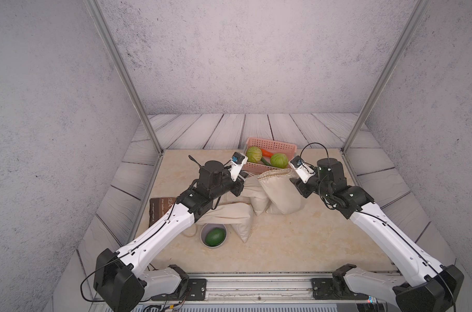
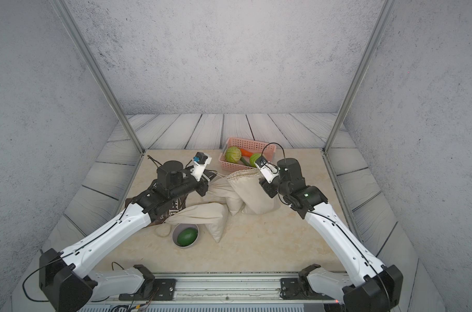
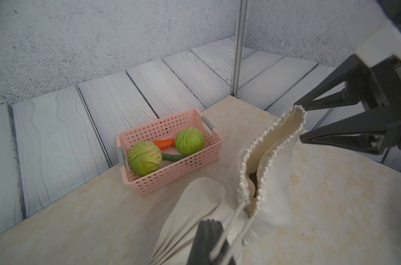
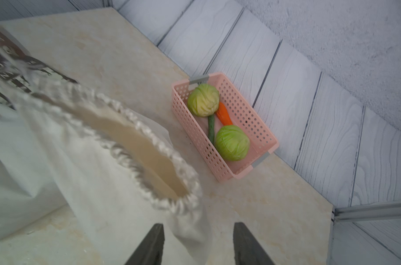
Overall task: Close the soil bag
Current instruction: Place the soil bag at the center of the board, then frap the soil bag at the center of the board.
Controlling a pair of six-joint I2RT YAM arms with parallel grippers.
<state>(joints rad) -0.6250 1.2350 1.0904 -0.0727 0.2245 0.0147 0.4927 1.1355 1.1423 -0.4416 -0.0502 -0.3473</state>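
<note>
The cream cloth drawstring soil bag sits slumped at the centre of the frame in both top views. Its ruffled mouth is partly gathered but gaping, with dark soil visible inside.

In the left wrist view the white drawstring cords run from the near end of the mouth to the bottom centre of the frame. There the left arm's jaws are pinched closed on them. The right arm's jaws stand apart at the right edge of that view, just beside the far end of the rim, gripping nothing. The right wrist view shows cloth below the rim lying between them.

To cinch well, I judge the right jaws should close on the cloth just under the hem as an anchor. The left then draws the cords away along the hem line, steadily and low over the cream stone-look worktop. Pulling upward, or with no anchor, would likely drag or tip the bag and spill soil.
</note>
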